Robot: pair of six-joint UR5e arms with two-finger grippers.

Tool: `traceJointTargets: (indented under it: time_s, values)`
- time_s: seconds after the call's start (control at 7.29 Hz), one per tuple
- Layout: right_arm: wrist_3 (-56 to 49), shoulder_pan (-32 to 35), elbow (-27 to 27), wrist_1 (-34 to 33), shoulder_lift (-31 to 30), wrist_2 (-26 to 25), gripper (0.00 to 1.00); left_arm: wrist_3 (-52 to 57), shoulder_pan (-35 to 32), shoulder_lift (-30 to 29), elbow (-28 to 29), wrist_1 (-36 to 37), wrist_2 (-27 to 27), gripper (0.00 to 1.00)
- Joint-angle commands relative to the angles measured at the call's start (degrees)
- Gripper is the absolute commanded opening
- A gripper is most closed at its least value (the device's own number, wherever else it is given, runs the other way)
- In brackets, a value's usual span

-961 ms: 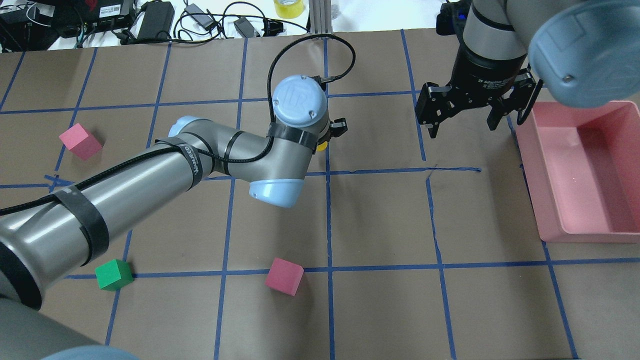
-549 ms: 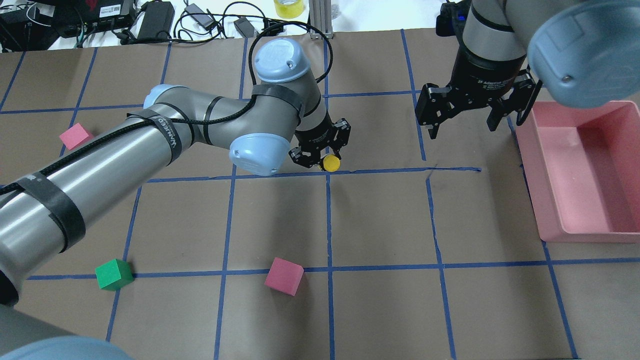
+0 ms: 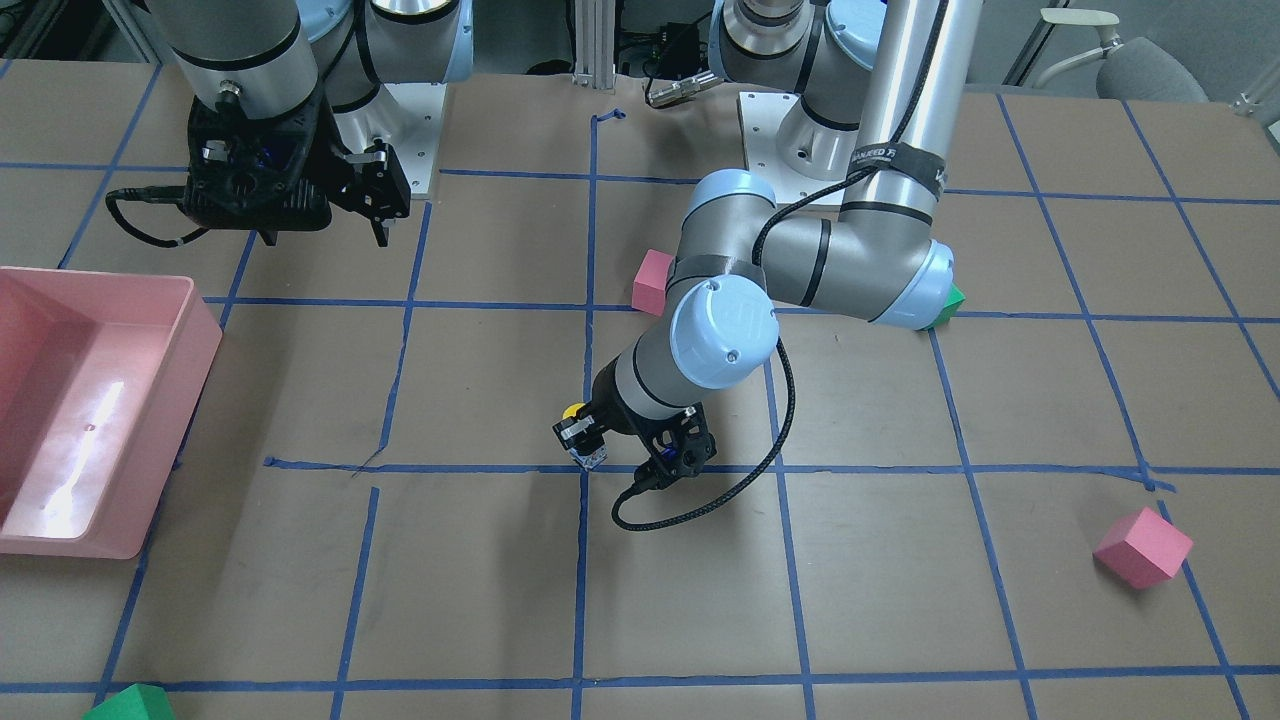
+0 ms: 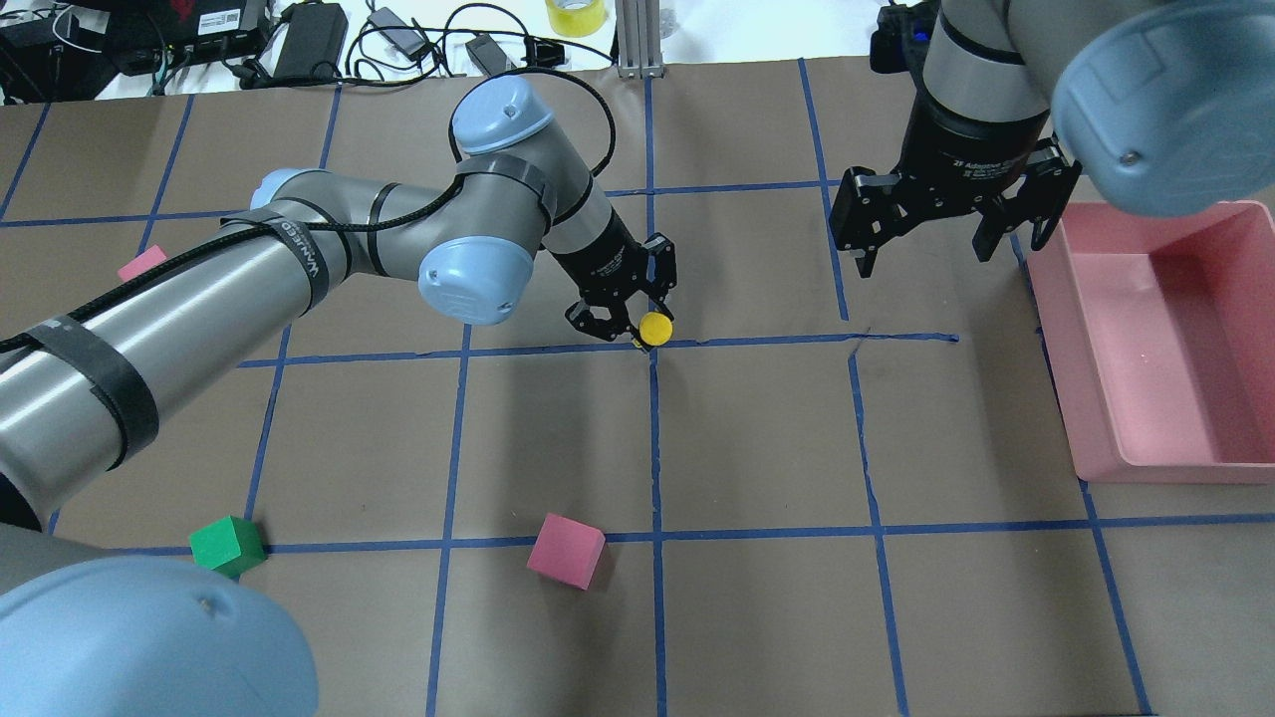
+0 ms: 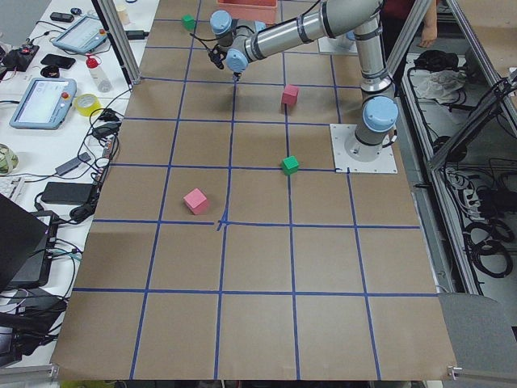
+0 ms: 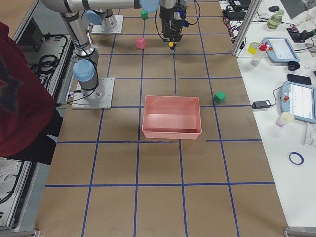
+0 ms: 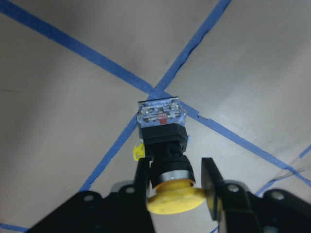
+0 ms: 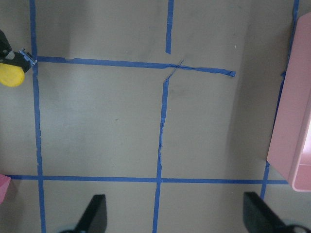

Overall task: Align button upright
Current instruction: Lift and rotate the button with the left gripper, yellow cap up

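The left gripper (image 7: 175,180) is clamped on the button (image 7: 163,130), its 2 fingers (image 7: 142,177) pinching the black neck just under the yellow cap. The left wrist view shows the grey-white base pointing away towards a crossing of blue tape (image 7: 158,92), whereas the overhead view shows only the cap. Whether the base touches the table (image 4: 757,438) I cannot tell. The right gripper (image 4: 921,254) hangs spread wide and empty beside the pink bin (image 4: 1146,466).
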Motion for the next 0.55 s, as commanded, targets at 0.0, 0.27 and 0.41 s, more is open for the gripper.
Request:
traceJointTargets:
  time_s: [0.0,0.27,0.41]
  values:
    - [0.0,0.0,0.0,0.0,0.1,0.0,1.00,0.4,0.1,-0.7,0.2,0.2,-0.1,0.05]
    - [0.0,0.0,0.0,0.0,0.0,0.0,1.00,0.7,0.1,-1.3,0.0,0.2,-0.2,0.13]
    - [-0.1,0.0,0.0,0.0,0.0,0.0,1.00,0.7,0.1,-1.5,0.0,0.5,-0.2,0.13]
